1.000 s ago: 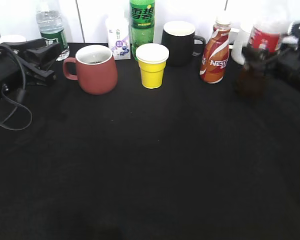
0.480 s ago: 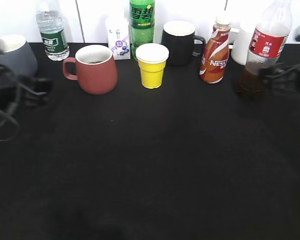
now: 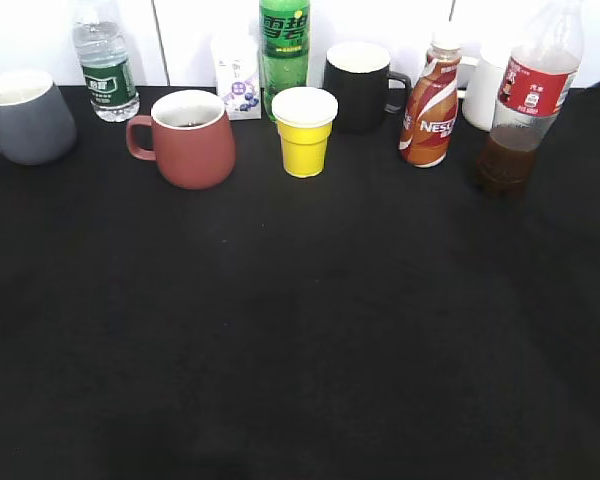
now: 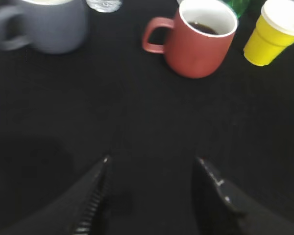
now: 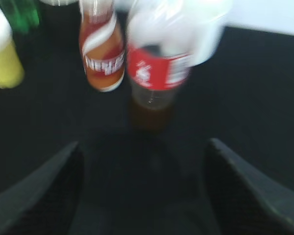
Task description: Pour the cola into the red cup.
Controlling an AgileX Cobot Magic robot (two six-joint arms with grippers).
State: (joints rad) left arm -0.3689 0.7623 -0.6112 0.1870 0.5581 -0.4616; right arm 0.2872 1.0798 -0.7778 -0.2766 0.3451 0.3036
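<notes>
The cola bottle [image 3: 525, 110] stands upright at the back right, dark liquid only in its lower part; it also shows blurred in the right wrist view [image 5: 159, 73]. The red cup [image 3: 187, 138] stands at the back left with dark liquid inside, also in the left wrist view [image 4: 200, 41]. My left gripper [image 4: 152, 164] is open and empty, well in front of the red cup. My right gripper [image 5: 142, 149] is open and empty, in front of the cola bottle and apart from it. Neither arm shows in the exterior view.
A grey mug [image 3: 25, 115] stands far left. A yellow paper cup [image 3: 304, 130], green soda bottle [image 3: 284, 50], black mug [image 3: 360, 85], Nescafe bottle [image 3: 430, 100], water bottle [image 3: 103, 65] and small carton [image 3: 235, 75] line the back. Black cloth [image 3: 300, 330] covers the table.
Both arms have pulled back out of the exterior view. The right gripper has let go of the cola bottle, which now stands alone. The grey mug is uncovered at the left.
</notes>
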